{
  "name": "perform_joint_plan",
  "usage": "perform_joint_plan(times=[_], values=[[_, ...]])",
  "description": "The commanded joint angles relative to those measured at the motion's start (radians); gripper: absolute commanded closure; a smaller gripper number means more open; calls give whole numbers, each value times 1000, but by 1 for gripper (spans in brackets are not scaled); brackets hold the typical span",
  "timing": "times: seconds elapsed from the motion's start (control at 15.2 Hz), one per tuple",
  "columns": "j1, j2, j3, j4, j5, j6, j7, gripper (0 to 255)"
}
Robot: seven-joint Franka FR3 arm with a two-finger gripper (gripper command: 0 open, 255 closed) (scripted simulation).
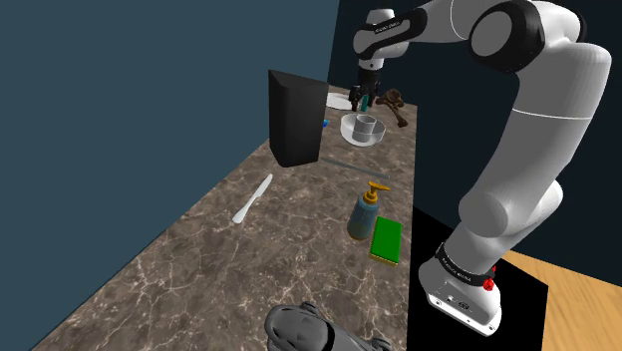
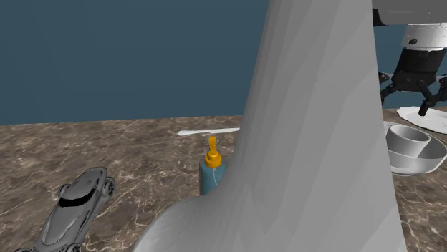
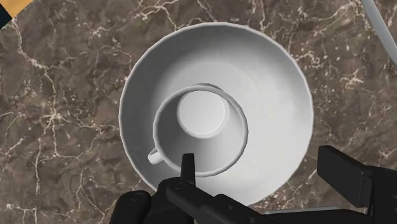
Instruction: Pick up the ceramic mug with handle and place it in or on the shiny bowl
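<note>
Wide open and empty, the gripper (image 3: 264, 178) hangs over the mug (image 3: 200, 130), which stands upright inside the bowl (image 3: 273, 83) at the far end of the counter (image 3: 63, 127). It should best rise straight up, so the finger (image 3: 187, 167) beside the rim does not tip it.

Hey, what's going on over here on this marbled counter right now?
A white arm's black two-finger gripper hangs over a white mug with a small handle. The mug stands upright inside a wide pale grey bowl on the brown marbled counter. The fingers stand apart and do not clasp the mug, so the placing looks done.
</note>
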Motion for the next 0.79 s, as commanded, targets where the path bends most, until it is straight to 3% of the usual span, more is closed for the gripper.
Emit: perform_joint_plan(times=[0.0, 0.2, 0.73], values=[[1, -8, 0, 23, 0, -31, 0, 0], [4, -24, 2, 95, 0, -119, 0, 0], [4, -24, 2, 95, 0, -119, 0, 0]])
